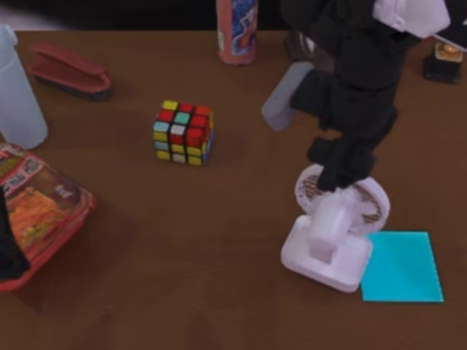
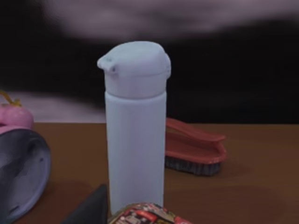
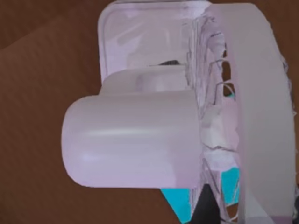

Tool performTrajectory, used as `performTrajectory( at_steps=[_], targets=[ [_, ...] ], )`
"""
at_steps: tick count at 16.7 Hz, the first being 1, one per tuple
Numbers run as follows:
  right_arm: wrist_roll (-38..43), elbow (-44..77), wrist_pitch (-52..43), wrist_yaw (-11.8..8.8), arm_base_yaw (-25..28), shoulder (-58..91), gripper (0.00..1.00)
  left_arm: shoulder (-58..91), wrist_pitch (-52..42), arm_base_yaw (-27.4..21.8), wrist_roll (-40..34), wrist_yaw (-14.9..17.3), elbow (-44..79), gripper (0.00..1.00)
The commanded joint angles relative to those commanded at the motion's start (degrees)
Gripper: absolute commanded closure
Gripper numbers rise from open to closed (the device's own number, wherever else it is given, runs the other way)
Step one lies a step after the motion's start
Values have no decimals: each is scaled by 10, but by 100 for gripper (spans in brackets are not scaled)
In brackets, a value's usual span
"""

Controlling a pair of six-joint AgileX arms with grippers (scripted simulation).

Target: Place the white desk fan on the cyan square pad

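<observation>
The white desk fan [image 1: 328,244] stands at the table's front right, its round grilled head [image 1: 372,204] behind the motor housing and squarish base. My right gripper [image 1: 337,179] comes down onto the top of the head and is shut on the fan. In the right wrist view the fan [image 3: 135,140] fills the picture, with one dark finger [image 3: 209,211] showing through the grille. The cyan square pad [image 1: 403,267] lies flat just right of the fan, its left edge at the base's corner; a sliver of the pad [image 3: 180,205] shows under the housing. My left arm [image 1: 9,251] is parked at the left edge, gripper open.
A puzzle cube [image 1: 182,133] sits mid-table. A pale bottle [image 1: 18,87] and red brush [image 1: 69,71] are at the back left, and a red snack pack [image 1: 40,211] at the left. An orange bottle [image 1: 237,29], a grey object [image 1: 284,95] and a small dark item [image 1: 444,62] line the back.
</observation>
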Motion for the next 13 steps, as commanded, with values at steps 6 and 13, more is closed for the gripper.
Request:
performTrajectory(
  at_steps=[6,13],
  targets=[
    [328,-45,27,15,-15,-36,100,0,0,0,0,0,0,0],
    [815,-106,60,16,-45,-116,100,0,0,0,0,0,0,0]
  ],
)
